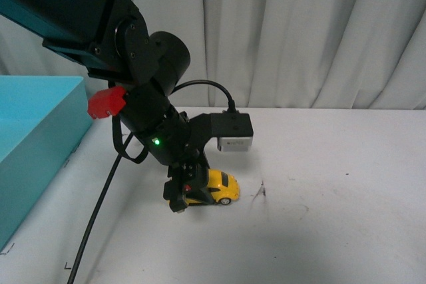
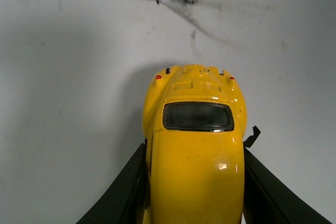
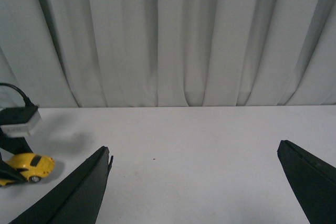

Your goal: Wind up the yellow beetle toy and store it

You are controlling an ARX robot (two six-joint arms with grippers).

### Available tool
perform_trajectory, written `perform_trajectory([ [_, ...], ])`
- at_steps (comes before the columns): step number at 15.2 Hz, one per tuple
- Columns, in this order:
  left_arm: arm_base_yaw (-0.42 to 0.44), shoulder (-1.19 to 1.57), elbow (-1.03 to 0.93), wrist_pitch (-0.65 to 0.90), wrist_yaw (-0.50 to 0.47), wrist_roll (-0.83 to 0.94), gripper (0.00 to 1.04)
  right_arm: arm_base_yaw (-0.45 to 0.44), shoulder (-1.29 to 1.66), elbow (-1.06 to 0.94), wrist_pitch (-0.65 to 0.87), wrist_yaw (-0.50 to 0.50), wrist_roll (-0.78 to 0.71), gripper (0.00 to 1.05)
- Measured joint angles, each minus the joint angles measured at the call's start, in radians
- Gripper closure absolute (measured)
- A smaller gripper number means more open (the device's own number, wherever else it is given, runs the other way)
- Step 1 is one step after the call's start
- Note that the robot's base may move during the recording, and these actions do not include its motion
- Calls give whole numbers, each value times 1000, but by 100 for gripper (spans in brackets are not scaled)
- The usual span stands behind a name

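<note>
So my left gripper (image 1: 188, 194) is down on the yellow beetle toy (image 2: 195, 150), one black finger (image 2: 123, 195) on each flank, and from the wrist cam both look pressed against the body just forward of the rear window. I'd call that clamped on the car. The wheels seem to be sitting on the tabletop (image 1: 346, 231), somewhere around the middle and a bit toward the left edge. A dark scuff mark (image 2: 178, 1) lies just past its tail. The teal bin (image 1: 33, 131) is over at the left edge, well apart from the car.

My right gripper (image 3: 194, 148) isn't doing anything. Its fingers are spread wide with nothing between them, and it's hanging off to the side.

Handling guess: this thing looks tiny and light with a hard shell, so no worry about squashing it. The paint is really glossy though, and the body is all curves, so I'd expect it to squirt out if I pinch up high on the roof. Low on the door sides, where it's flattest, seems the best spot. The wheels also need to be free to roll if the winding is a pull-back.

Writing: nothing readable on the car, no badge or plate that I can make out. The little silver camera box (image 1: 234, 134) on my wrist has some print on it, but it's too small to read.
</note>
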Motion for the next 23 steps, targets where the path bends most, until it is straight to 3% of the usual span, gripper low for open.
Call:
perform_trajectory([
  [1, 44, -76, -1, 65, 85, -92, 63, 0, 0, 0, 0, 0, 0, 6],
  [2, 143, -221, -3, 249, 204, -268, 63, 0, 0, 0, 0, 0, 0, 6],
  [3, 272, -344, -17, 402, 213, -481, 63, 0, 0, 0, 0, 0, 0, 6],
  [4, 359, -389, -42, 447, 166, -592, 63, 0, 0, 0, 0, 0, 0, 6],
  [7, 475, -402, -119, 440, 47, -668, 63, 0, 0, 0, 0, 0, 0, 6],
  [12, 550, -404, -216, 436, -32, -682, 63, 0, 0, 0, 0, 0, 0, 6],
  [17, 628, -435, -359, 464, -189, -673, 63, 0, 0, 0, 0, 0, 0, 6],
  [23, 653, -334, -375, 512, -315, -679, 63, 0, 0, 0, 0, 0, 0, 6],
])
